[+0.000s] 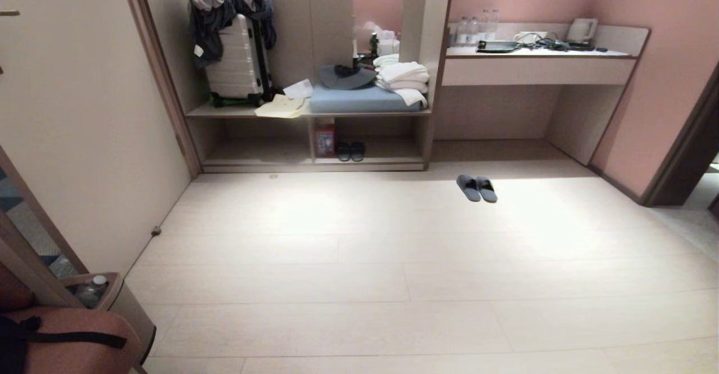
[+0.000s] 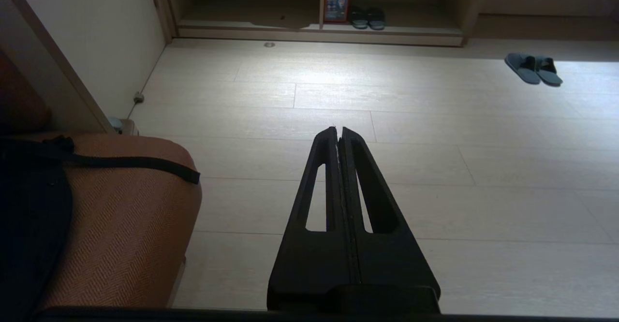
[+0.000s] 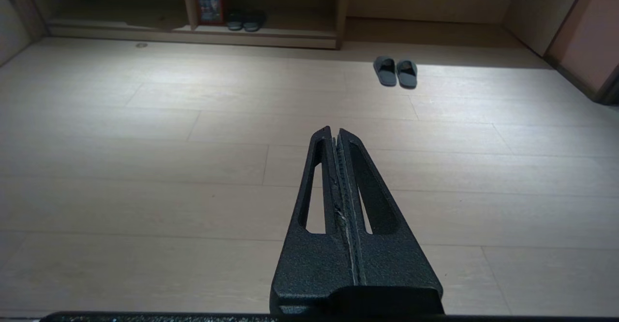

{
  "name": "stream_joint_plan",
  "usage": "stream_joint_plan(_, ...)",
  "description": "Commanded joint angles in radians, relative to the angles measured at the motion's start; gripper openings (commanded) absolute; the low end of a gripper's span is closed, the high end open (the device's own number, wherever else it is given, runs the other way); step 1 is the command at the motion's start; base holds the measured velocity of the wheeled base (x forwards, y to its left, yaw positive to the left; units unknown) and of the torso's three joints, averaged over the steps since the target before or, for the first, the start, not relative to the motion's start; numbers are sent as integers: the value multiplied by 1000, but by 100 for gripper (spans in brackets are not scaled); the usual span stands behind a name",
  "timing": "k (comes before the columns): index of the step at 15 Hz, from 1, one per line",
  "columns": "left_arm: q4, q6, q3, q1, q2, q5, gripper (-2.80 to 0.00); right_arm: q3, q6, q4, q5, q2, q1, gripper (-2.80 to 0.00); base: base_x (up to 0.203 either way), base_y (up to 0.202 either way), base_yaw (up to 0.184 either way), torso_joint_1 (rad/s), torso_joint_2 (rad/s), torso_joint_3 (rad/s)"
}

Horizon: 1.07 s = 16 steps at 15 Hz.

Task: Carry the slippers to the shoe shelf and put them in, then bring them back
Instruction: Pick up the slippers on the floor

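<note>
Slippers [image 1: 477,188] right of centre on floor, likely light, soft, floppy; best pinched across wide bands; left gripper [image 2: 339,129] and right gripper [image 3: 335,131] clenched, empty.

Two grey-blue slippers [image 1: 477,188], one pair, lay on the floor [image 1: 359,261]. Two black sandals [image 1: 350,151], one pair, sat in the shoe shelf [image 1: 314,163]. One red box [image 1: 324,138]. One suitcase [image 1: 239,59]. One stack of white towels [image 1: 401,79]. Four water bottles [image 1: 476,28] and one kettle [image 1: 582,29] stood on the counter [image 1: 539,71]. Two claws, left [image 2: 338,131] and right [image 3: 333,132].
</note>
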Motion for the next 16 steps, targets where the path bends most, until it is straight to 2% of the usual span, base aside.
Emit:
stream_joint_plan(1,1,0,0,0,-1,2,-280,0,1,0,-1,0,0,-280,0,0,0,0,0,0)
stream_joint_plan(16,-1,4,1,0,1,-2,-280,0,0,-2,0,0,0,-280,0,0,0,0,0,0)
